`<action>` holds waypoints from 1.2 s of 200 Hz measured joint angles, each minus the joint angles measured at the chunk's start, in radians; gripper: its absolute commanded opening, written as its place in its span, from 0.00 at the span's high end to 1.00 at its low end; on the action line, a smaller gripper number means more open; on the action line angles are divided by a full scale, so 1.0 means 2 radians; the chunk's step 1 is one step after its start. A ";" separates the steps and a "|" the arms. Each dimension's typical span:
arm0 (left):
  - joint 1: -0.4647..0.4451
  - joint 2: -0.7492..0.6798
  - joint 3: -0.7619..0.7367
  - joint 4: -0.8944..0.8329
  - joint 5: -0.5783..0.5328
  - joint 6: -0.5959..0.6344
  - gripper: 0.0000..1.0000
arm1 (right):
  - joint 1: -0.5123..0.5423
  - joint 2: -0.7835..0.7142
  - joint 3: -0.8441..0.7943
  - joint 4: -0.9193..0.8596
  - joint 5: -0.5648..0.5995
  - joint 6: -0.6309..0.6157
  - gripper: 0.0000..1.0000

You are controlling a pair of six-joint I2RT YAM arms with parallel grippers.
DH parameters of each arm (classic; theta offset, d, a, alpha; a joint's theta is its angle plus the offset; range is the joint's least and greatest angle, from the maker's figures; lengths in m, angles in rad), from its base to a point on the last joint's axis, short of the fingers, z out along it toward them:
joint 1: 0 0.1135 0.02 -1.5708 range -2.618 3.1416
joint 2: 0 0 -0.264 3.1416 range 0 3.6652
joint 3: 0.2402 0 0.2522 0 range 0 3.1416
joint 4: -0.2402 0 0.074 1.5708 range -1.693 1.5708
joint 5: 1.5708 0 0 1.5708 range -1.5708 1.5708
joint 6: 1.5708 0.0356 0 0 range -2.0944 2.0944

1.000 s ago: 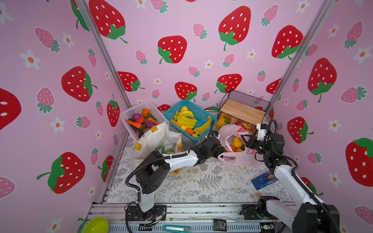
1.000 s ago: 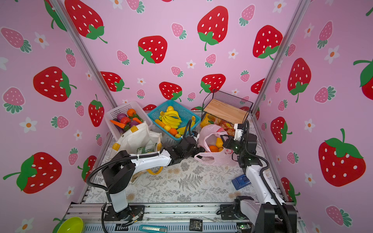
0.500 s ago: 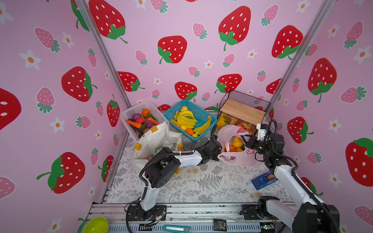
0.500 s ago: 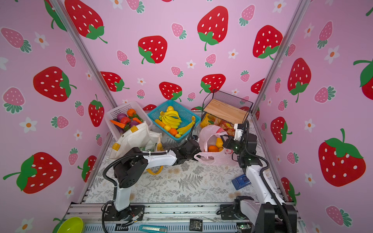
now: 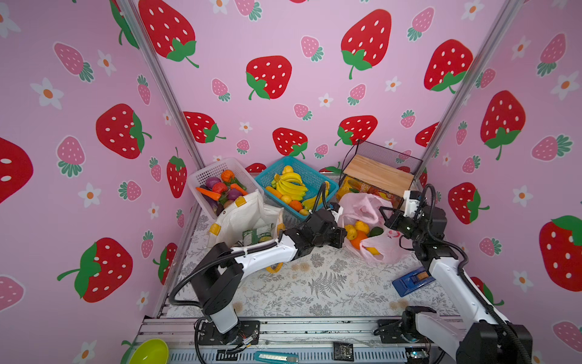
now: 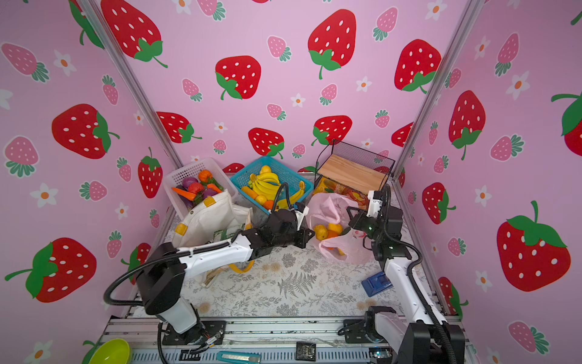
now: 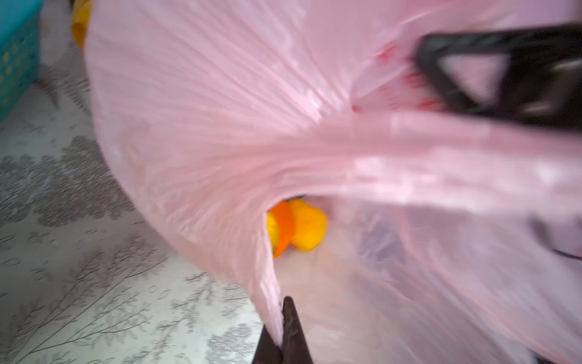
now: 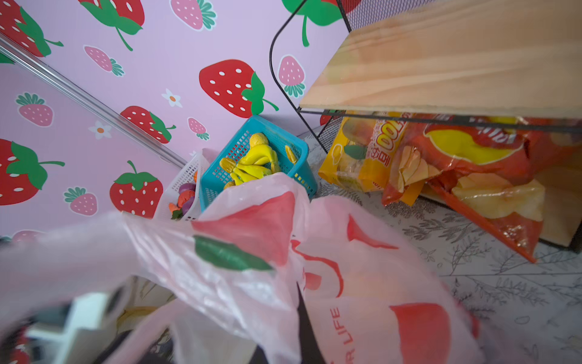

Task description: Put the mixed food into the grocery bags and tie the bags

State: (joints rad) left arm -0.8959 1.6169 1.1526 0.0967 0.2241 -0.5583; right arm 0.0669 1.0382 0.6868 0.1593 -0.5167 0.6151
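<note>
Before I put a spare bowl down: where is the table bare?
The fern-print cloth is bare front-middle, between the white left arm, the blue box and the metal front rail. Crowded behind: white canvas tote, pink plastic bag.

pale pink bag [image 5: 362,205] (red fruit prints), white tote [image 5: 245,214] with yellow patches, grey fern-print table cover [image 5: 330,283]

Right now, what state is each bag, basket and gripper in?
pink bag: mouth open, fruit inside, held at both sides.
canvas tote: slumped open, green packet inside.
left gripper: shut on the pink bag.
right gripper: shut on the pink bag.
white basket: holds vegetables.
blue basket: holds bananas.
</note>
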 measured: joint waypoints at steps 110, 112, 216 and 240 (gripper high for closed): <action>-0.072 -0.200 -0.170 0.002 -0.055 -0.082 1.00 | 0.157 0.247 0.232 -0.034 -0.046 -0.062 0.84; -0.073 -0.200 -0.174 0.006 -0.060 -0.087 1.00 | 0.159 0.252 0.235 -0.035 -0.047 -0.063 0.81; -0.081 -0.238 -0.246 0.061 -0.200 -0.186 1.00 | 0.159 0.140 0.304 -0.181 0.147 -0.226 0.01; -0.081 -0.240 -0.246 0.054 -0.208 -0.187 1.00 | 0.161 0.030 0.245 -0.154 0.117 -0.236 0.04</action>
State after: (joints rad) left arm -1.0576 1.1374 0.6609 0.2054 -0.1909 -0.9314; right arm 0.3893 1.0988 1.1763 -0.1482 -0.2829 0.1436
